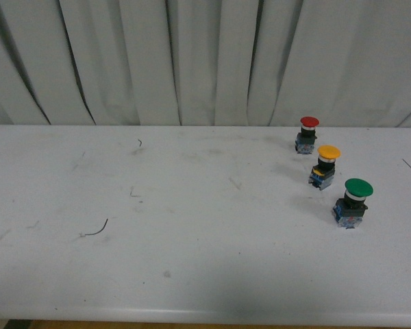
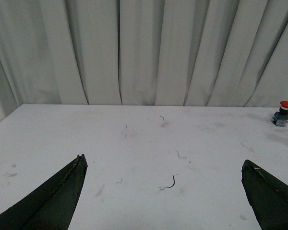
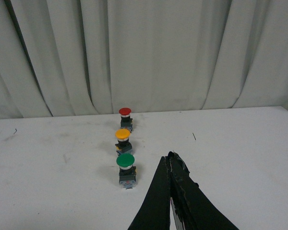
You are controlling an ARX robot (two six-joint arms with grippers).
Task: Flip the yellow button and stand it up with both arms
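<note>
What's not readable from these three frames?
- Arms: absent from the front view; only fingertips show in the wrist views, the rest cut off by the frame edge.
- Yellow button: its contact block is too small to read in the front and right wrist views.
- Left wrist view: only the red button shows, near the frame edge; the other two lie outside it.
- Green button: any markings are too small.
</note>
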